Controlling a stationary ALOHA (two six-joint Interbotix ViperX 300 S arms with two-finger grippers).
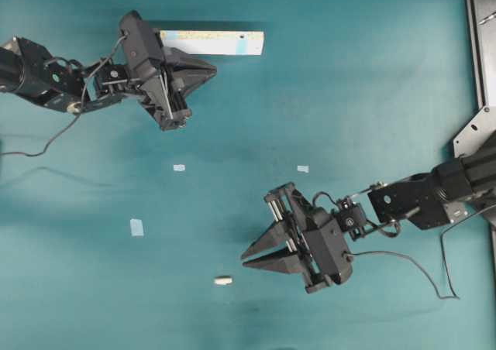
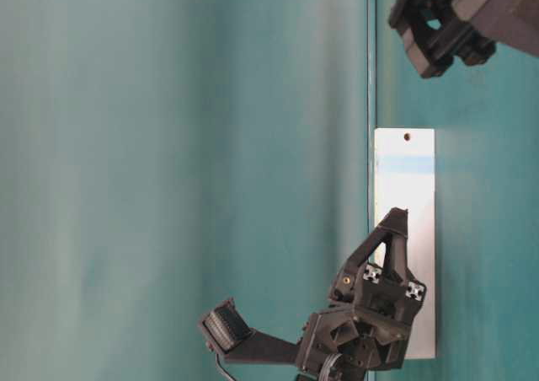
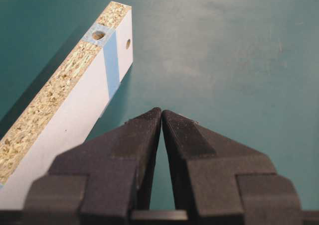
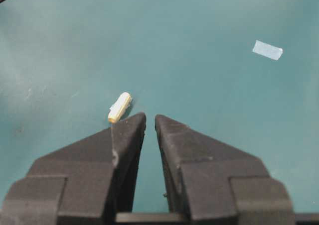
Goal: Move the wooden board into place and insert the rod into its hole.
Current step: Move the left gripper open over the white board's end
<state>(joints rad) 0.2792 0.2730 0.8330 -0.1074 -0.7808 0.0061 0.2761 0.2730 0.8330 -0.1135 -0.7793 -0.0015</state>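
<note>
The wooden board point(image 1: 211, 42) lies at the table's far left, a long white strip with a raw chipboard edge, a blue tape band and a small hole point(image 3: 98, 35) near its right end. My left gripper point(image 1: 213, 70) is just in front of the board point(image 3: 75, 110), apart from it. Its tips point(image 3: 161, 110) are pressed together and hold nothing. The rod point(image 1: 223, 280), a short cream peg, rests on the mat near the front. My right gripper point(image 1: 244, 259) points left, close to the rod point(image 4: 119, 107), which sits just beyond its left fingertip. Its jaws point(image 4: 150, 116) stand nearly together with only a thin slit, nothing in it.
Three small pale-blue tape squares sit on the teal mat: one point(image 1: 179, 167), another point(image 1: 303, 169) and a third point(image 1: 137, 227). A metal frame point(image 1: 480, 40) runs along the right edge. Cables trail from both arms.
</note>
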